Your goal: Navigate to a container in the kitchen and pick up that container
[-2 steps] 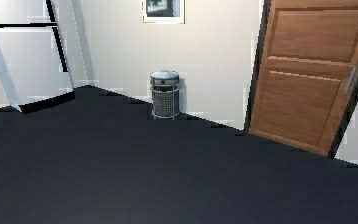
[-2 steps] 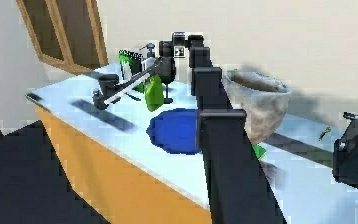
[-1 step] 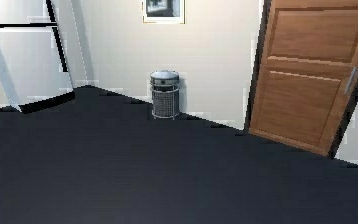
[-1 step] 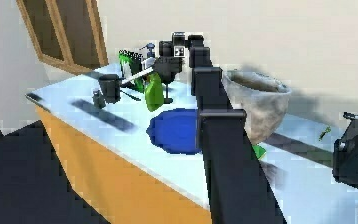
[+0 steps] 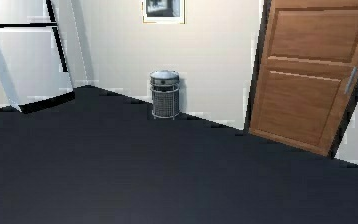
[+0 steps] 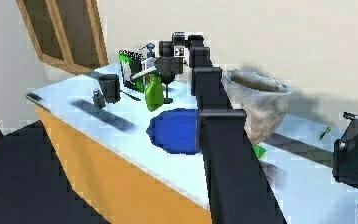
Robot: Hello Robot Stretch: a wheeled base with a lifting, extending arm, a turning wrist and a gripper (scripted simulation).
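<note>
Carefully, we should raise the tool [image 6: 145, 72] at the green item [image 6: 155, 93] on the counter [image 6: 137, 128] — whether it holds anything, we cannot tell.

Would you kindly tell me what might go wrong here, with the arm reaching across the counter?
The pincer is among crowded items: the green bottle-like thing and the dark cup nearby could be knocked over. The arm crosses the blue plate close by the grey bowl, so lowering or swinging it might strike either.
</note>
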